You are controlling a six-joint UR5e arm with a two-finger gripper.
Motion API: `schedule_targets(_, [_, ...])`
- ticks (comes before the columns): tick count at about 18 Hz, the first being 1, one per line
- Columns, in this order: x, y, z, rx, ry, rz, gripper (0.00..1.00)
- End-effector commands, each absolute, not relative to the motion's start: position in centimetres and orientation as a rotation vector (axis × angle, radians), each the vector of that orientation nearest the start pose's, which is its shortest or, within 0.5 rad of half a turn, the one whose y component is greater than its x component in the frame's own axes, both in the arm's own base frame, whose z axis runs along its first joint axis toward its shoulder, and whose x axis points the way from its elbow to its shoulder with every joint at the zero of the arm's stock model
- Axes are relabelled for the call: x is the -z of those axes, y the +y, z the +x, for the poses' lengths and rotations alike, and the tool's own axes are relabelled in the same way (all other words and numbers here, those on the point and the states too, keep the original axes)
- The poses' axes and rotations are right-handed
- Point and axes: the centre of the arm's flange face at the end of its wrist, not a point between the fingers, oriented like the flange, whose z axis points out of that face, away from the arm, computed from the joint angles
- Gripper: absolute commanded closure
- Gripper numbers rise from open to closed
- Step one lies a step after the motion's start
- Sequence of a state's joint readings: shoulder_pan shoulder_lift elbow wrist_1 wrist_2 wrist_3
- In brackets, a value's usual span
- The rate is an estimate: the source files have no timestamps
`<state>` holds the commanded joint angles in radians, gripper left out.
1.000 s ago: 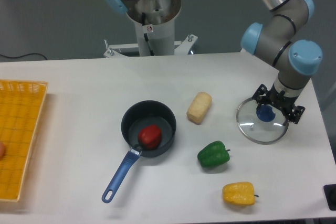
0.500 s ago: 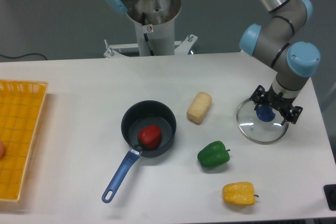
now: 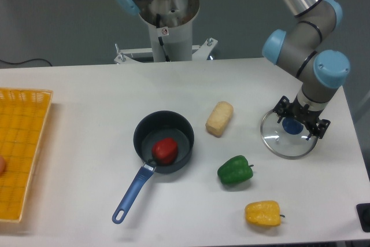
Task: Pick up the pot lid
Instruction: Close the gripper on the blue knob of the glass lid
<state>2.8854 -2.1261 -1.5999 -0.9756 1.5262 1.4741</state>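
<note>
The gripper [image 3: 302, 117] is over the upper right part of the pot lid, its two fingers spread apart and open. The lid [image 3: 284, 144] is clear glass with a thin metal rim and lies on the table at the right. Its round blue knob [image 3: 292, 125] shows just below and left of the middle of the finger gap. No contact between fingers and knob is visible, and the height of the fingertips above the glass cannot be told. Part of the lid's right upper side is hidden by the gripper.
A black pan [image 3: 142, 135] with a blue handle holds a red item [image 3: 165, 151]. Also on the table are a tan block [image 3: 219, 118], a green pepper [image 3: 235, 170] and a yellow pepper [image 3: 263, 213]. An orange-yellow crate [image 3: 16, 166] stands at the left edge.
The gripper has shifted a little to the left over the lid, bringing its finger gap closer to the knob. Its fingers stay open, and the lid has not moved.
</note>
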Motion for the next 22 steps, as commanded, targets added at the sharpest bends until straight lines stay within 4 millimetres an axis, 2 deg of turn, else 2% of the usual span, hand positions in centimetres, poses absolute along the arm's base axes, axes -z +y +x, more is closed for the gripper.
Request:
schedule_targets(9, [-19.88,29.43,-58.81,0.023,0.268,-3.118,0.00])
schedule_targets(22, [-20.27,29.64,-58.77,0.009,0.273,-3.115,0.00])
